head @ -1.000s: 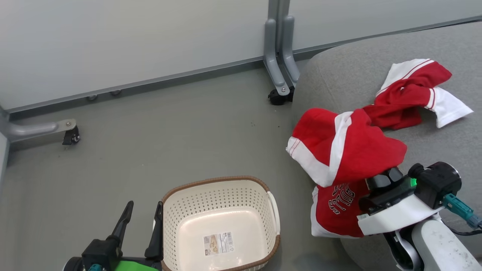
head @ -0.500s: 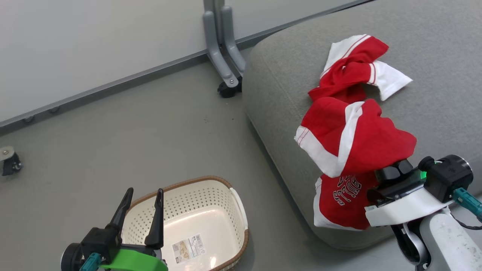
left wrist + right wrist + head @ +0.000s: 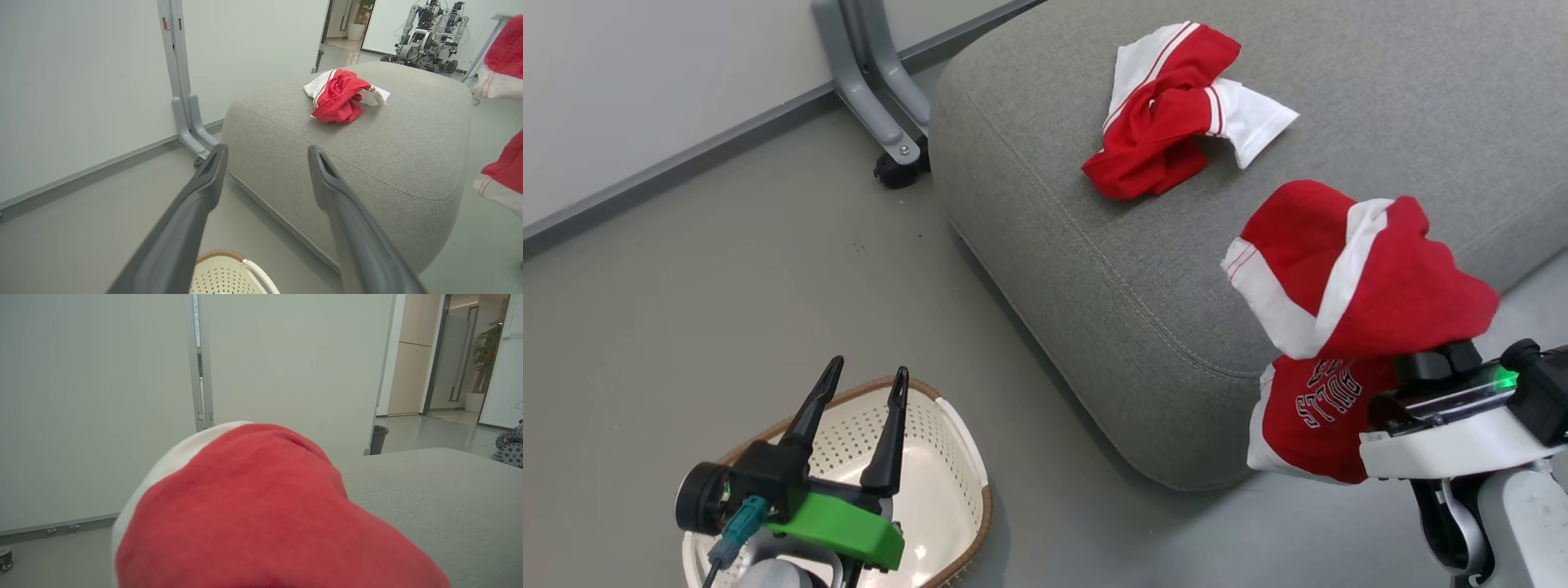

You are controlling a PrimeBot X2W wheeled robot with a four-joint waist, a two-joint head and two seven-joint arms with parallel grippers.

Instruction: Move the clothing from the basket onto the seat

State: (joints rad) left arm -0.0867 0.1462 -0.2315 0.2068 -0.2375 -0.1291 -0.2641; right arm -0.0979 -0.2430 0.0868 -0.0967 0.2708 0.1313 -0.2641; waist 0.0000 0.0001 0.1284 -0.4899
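While my right pincer [image 3: 1429,363] clenches the lettered garment [image 3: 1372,278], I should carry it well over the seat [image 3: 1054,229] before letting go; left pincer [image 3: 868,371] released.

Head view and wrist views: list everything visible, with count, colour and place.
large grey fabric-upholstered seat: 1, grey, on the floor by the partition.
cream perforated plastic basket with brown rim: 1, cream, on the floor left of the seat.
crumpled red fabric garment with white panels: 1, red and white, lying on the seat.
red fabric garment with white lettering: 1, red and white, aloft at the seat's near edge.
grey metal partition foot: 1, grey, beside the seat.
dark bin: 1, black, beyond the seat.
left gripper: 1, dark, open above the basket.
right gripper: 1, dark, shut under the lettered garment.
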